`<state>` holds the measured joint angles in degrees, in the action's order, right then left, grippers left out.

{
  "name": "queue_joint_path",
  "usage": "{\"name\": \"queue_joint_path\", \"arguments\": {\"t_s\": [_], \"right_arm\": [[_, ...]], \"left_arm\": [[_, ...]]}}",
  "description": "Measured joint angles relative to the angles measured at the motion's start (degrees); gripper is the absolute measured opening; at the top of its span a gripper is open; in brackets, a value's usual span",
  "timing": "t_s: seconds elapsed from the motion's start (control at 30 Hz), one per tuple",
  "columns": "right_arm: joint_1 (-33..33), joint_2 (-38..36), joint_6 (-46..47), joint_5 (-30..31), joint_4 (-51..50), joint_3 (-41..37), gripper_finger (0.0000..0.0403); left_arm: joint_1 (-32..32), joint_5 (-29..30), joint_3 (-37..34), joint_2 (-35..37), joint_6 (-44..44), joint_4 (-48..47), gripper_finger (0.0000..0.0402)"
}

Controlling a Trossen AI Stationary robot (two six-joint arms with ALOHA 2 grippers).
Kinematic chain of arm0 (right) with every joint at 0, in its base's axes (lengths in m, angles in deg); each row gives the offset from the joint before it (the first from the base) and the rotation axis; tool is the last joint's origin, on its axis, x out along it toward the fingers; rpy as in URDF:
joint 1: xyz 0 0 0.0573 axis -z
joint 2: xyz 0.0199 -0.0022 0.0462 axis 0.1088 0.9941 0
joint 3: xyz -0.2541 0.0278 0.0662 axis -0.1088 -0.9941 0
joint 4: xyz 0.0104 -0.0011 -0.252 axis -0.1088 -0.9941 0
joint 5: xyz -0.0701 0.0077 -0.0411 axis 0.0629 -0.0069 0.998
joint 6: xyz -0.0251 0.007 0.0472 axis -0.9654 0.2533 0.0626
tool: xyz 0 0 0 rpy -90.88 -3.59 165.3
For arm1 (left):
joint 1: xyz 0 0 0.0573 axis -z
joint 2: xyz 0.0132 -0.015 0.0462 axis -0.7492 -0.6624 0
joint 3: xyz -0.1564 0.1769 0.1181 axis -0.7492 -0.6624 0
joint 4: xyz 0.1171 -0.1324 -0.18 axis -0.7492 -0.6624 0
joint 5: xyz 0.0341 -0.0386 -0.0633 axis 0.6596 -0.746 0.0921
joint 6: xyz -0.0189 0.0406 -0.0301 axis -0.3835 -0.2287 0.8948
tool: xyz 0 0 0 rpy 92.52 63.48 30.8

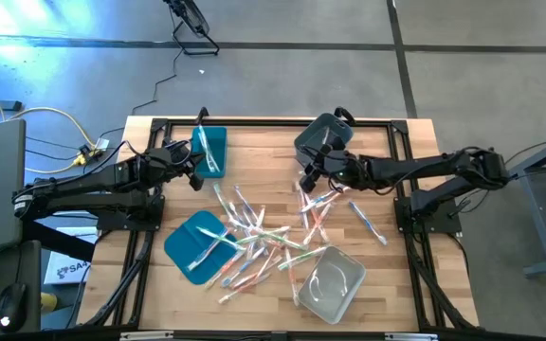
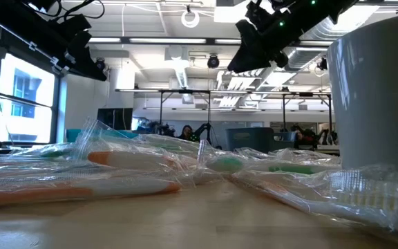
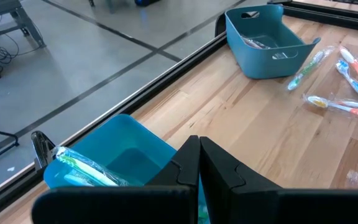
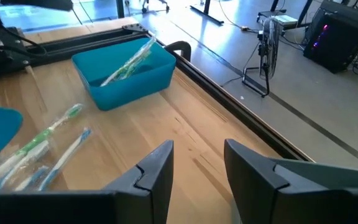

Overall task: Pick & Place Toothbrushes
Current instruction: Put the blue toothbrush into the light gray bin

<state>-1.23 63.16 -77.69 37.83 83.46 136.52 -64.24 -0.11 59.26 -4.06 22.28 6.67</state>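
Many wrapped toothbrushes (image 1: 254,237) lie in a loose pile on the middle of the wooden table. One toothbrush (image 3: 82,168) leans in the teal bin (image 1: 209,150) at the far left. Another (image 3: 257,42) lies in the grey-blue bin (image 1: 318,140) at the far middle. My left gripper (image 3: 199,163) hangs shut beside the teal bin, nothing between its fingers. My right gripper (image 4: 197,167) hangs open above the table in front of the grey-blue bin, with only bare wood seen between its fingers. In the low view both arms hang above the pile (image 2: 137,162).
A teal bin stands at the near left with brushes in it. A grey bin (image 1: 330,282) stands at the near right. A lone brush (image 1: 368,225) lies to the right. A black frame (image 1: 282,121) edges the table's far side.
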Motion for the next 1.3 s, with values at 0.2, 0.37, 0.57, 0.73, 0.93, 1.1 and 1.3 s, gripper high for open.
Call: {"name": "queue_joint_path", "arguments": {"t_s": [0.2, 0.37, 0.57, 0.73, 0.93, 1.1, 1.3], "right_arm": [[-1.14, -4.11, 0.0, 0.12, -2.7, 0.0, 0.0134], [-1.98, -7.63, 1.44, -1.41, -5.91, 0.0, 0.0134], [-1.8, -11.93, 7.17, -13.62, -11.56, 0.0, 0.0134], [-1.6, -14.3, 14.63, -21.59, -19.44, 0.0, 0.0134], [-1.6, -14.57, 24.2, -23.6, -32.99, 0.0, 0.0123], [-1.64, -13.31, 32.58, -23.24, -44.77, 0.0, 0.011], [-1.66, -11.72, 37.33, -23.12, -52.61, 0.0, 0.0108]], "left_arm": [[-0.02, 0.36, 0.02, 0.02, -0.01, -0.09, 0.0006], [-0.02, 0.37, 0.02, 0.0, 0.02, -0.33, 0.0006], [-0.01, 0.39, 0.02, 0.0, 0.09, -1.47, 0.0006], [0.0, 0.42, 0.02, 0.02, 0.02, -1.37, 0.0006], [-0.02, 0.44, 0.02, 0.02, -0.02, -1.39, 0.0006], [-0.01, 0.44, 0.02, 0.02, 0.11, -1.37, 0.0006], [-0.01, 0.46, 0.02, 0.01, 0.11, -1.37, 0.0006]]}}
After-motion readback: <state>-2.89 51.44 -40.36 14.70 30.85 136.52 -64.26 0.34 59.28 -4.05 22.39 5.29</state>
